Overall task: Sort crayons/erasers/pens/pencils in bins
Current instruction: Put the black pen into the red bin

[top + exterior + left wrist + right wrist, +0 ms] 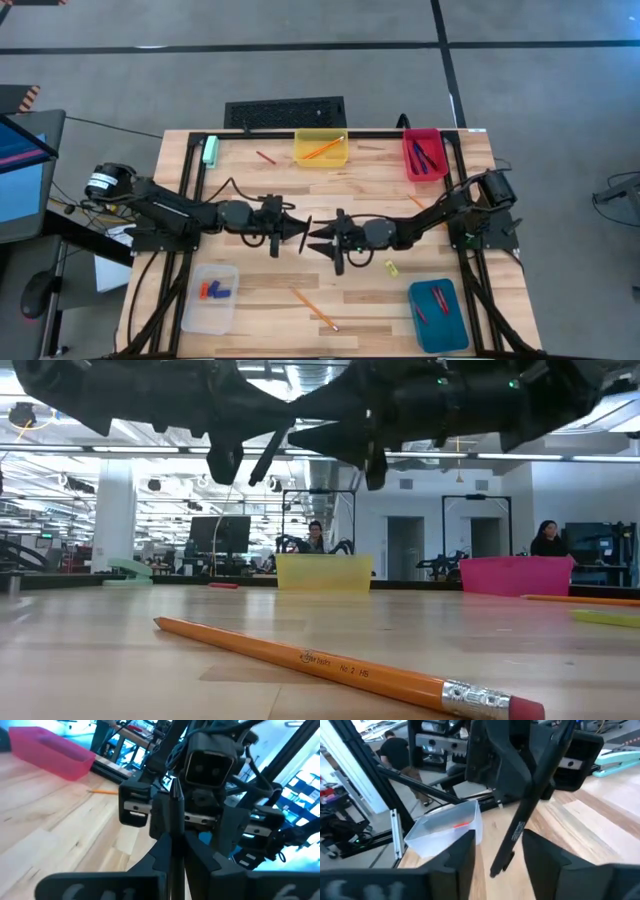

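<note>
Both arms are meeting over the middle of the table, nose to nose, and the reason looks like a hand-over: a pen (309,227), thin and dark, is hanging in the air between them rather than lying on the wood, because the red bin (408,160) that is already holding other pens is sitting far off at about 1 o'clock from the table's centre. The left gripper (298,231) is reaching in from 9 o'clock and its fingers are pressing together on the pen, which is standing up narrow and end-on between them in the left wrist view (172,815). The right gripper (320,240) is coming in from 3 o'clock with its fingers spread apart; in its own wrist view the pen (530,805) is slanting down through the gap between them and seems to be clear of both, so only the left claw is carrying the weight. Judging by this, the pen is sitting with the left arm, though the red bin lies on the right arm's side, so which arm is meant to deliver it cannot be told. Around them the sorting is looking partly done: the yellow bin (320,163) at 12 o'clock is holding a pencil, the teal bin (413,318) at 5 o'clock is holding crayons, and the clear bin (195,315) at 7 o'clock is holding erasers, while a loose pencil (315,310) at 6 o'clock and a yellow eraser (391,268) at 4 o'clock are waiting on the table.
</note>
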You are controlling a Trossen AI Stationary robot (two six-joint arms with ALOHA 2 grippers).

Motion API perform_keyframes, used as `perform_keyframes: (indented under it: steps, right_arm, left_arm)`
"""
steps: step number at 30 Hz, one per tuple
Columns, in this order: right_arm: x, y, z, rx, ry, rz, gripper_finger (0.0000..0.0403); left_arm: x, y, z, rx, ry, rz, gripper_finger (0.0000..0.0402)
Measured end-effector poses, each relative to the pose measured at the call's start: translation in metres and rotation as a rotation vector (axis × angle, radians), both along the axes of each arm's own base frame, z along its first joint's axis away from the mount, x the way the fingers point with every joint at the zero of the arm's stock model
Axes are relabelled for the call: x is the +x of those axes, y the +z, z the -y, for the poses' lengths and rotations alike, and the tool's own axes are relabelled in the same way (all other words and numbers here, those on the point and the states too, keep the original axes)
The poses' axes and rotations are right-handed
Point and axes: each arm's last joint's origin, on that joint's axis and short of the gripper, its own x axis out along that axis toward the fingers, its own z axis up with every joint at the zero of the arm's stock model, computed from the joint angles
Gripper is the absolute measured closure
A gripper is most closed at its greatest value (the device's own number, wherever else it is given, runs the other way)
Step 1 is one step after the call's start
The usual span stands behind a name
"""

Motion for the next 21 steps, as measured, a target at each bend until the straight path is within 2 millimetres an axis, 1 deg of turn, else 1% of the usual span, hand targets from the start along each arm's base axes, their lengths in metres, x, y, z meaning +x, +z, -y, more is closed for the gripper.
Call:
perform_keyframes:
  steps: [3, 6, 10, 16, 21]
  right_arm:
    - [0.004, 0.004, 0.002, 0.000, -0.012, 0.005, 0.0209]
    - [0.005, 0.007, 0.003, 0.003, -0.032, 0.023, 0.0207]
    - [0.008, 0.010, 0.007, 0.000, -0.053, 0.025, 0.0222]
    - [0.012, 0.015, 0.006, -0.041, -0.054, 0.041, 0.0246]
    - [0.015, 0.019, 0.007, -0.050, -0.058, 0.045, 0.0284]
  left_arm:
    - [0.000, 0.001, 0.000, 0.013, -0.003, 0.015, 0.0384]
    - [0.000, 0.003, 0.001, 0.017, -0.019, 0.036, 0.0384]
    - [0.000, 0.006, 0.001, 0.034, -0.021, 0.062, 0.0384]
    - [0.000, 0.010, 0.001, 0.054, -0.021, 0.098, 0.0384]
    - [0.000, 0.010, 0.000, 0.064, -0.018, 0.102, 0.0384]
